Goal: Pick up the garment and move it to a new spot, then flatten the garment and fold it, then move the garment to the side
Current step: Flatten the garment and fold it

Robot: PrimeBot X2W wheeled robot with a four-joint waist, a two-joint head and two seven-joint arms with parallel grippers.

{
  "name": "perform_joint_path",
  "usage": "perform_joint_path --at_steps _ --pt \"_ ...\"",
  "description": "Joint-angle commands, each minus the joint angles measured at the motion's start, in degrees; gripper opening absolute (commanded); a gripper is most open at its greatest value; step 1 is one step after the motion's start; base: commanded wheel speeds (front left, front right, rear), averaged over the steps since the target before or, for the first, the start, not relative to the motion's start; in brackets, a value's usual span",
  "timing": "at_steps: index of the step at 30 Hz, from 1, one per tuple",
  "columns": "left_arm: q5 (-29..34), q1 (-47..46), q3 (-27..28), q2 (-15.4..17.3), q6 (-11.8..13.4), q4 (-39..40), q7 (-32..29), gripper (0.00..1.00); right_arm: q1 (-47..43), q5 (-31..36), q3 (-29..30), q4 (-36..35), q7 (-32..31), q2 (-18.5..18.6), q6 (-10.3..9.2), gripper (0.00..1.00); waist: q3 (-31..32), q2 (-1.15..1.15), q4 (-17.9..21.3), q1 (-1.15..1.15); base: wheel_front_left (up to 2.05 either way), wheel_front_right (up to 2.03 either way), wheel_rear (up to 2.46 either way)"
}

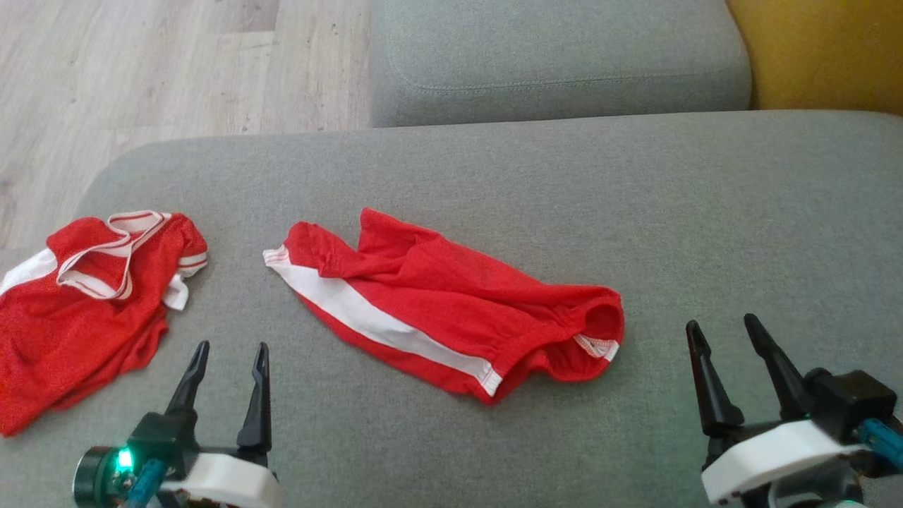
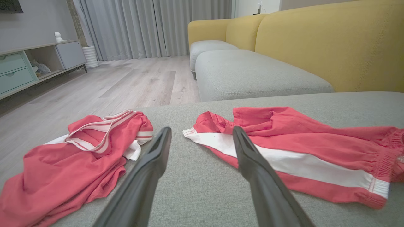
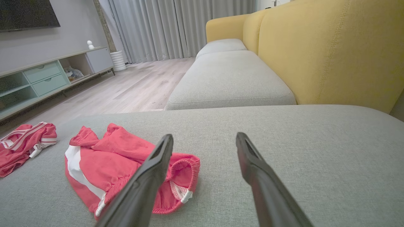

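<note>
Red shorts with a white side stripe [image 1: 437, 303] lie crumpled in the middle of the grey cushion [image 1: 635, 197]; they show too in the left wrist view [image 2: 300, 148] and the right wrist view [image 3: 120, 160]. A red jersey with white trim [image 1: 85, 303] lies bunched at the cushion's left edge, also seen from the left wrist [image 2: 72, 160] and the right wrist [image 3: 25, 142]. My left gripper [image 1: 229, 349] hovers open near the front edge, between the two garments. My right gripper [image 1: 726, 326] stands open to the right of the shorts' waistband. Neither holds anything.
A second grey cushion [image 1: 557, 56] lies beyond, with the yellow sofa back [image 1: 818, 49] at the far right. Wooden floor [image 1: 141, 70] drops off past the cushion's left edge. A low cabinet [image 3: 47, 78] and curtains [image 3: 176, 28] stand across the room.
</note>
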State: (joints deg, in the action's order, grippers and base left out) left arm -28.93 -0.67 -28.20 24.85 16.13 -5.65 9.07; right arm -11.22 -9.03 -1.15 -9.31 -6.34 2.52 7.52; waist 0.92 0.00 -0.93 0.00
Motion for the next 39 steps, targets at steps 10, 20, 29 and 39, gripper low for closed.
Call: perform_joint_path --at_steps 10,20,29,39 --pt "0.49 -5.7 1.29 1.57 -0.44 2.33 0.36 1.0 2.84 -2.85 -9.23 2.22 -6.0 0.36 -0.03 1.0 -3.3 0.0 -2.63 0.0 0.0 0.0 0.0" --pt "1.2 -11.09 0.48 -0.21 -1.89 1.41 2.0 1.0 9.85 -7.76 -20.01 14.12 -6.89 0.36 -0.03 1.0 -8.1 0.0 -7.77 0.0 0.0 0.0 0.0" --pt "0.91 -12.77 0.44 -1.36 -2.39 -0.54 3.26 1.0 16.44 -12.41 -22.74 22.94 -4.45 0.36 -0.03 0.0 -9.54 0.0 -9.32 0.0 0.0 0.0 0.0" --pt "0.73 -12.73 2.04 -2.26 -2.66 -0.28 5.23 1.0 15.05 -11.0 -18.58 18.68 -3.82 0.36 -0.03 0.0 -9.26 0.0 -7.21 0.0 0.0 0.0 0.0"
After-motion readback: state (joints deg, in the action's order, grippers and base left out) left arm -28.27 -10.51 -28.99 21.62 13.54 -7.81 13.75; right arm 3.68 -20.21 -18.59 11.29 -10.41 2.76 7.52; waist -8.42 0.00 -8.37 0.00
